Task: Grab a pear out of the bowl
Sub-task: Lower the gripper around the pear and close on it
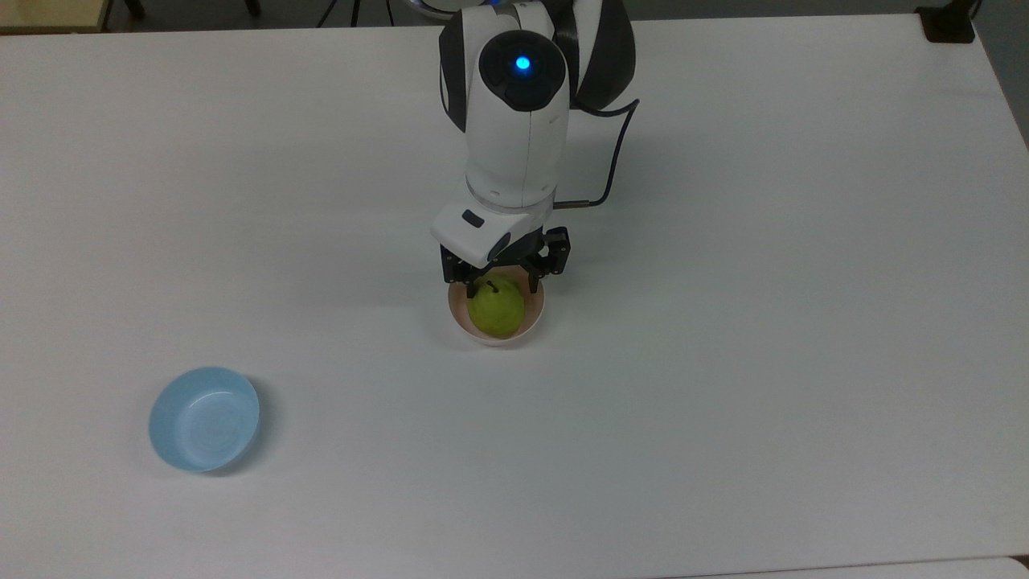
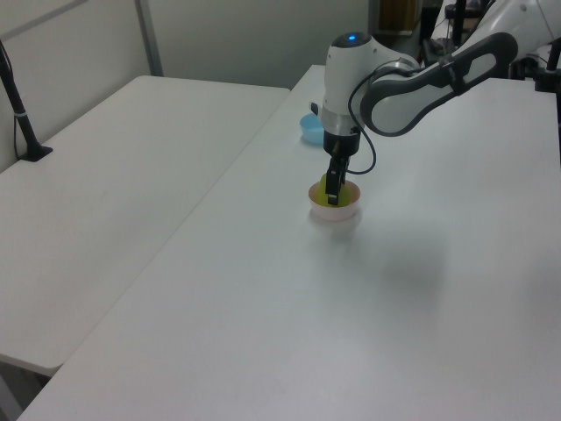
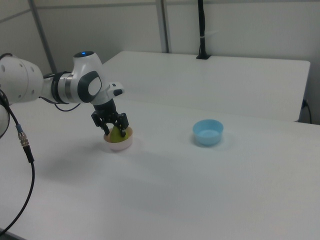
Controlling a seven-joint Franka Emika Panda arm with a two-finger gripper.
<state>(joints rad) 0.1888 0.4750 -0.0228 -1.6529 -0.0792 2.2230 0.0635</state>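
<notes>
Straddling the narrow upper end of the small yellow-green rounded pear [image 1: 496,307], our black two-finger gripper [image 1: 498,282] had its jaws apart, one finger on each side of the short dark stem and neither yet pressing on the fruit as far as we could judge. The pear sat inside the small round pale pink plastic bowl [image 1: 456,314], which stood on the broad white table [image 1: 764,322] under our white arm. In the right view the gripper [image 3: 112,125] hung low over the pear [image 3: 118,133] and the bowl [image 3: 120,145]; in the left view the fingers reached down into the bowl [image 2: 348,211]. To do the grasp well, we judged that we should sink a little further so the fingers meet the wider body, keep them off the bowl's rim, then close gently and lift straight up. The light blue plastic bowl [image 1: 204,419] lay well apart, toward the top view's lower left.
</notes>
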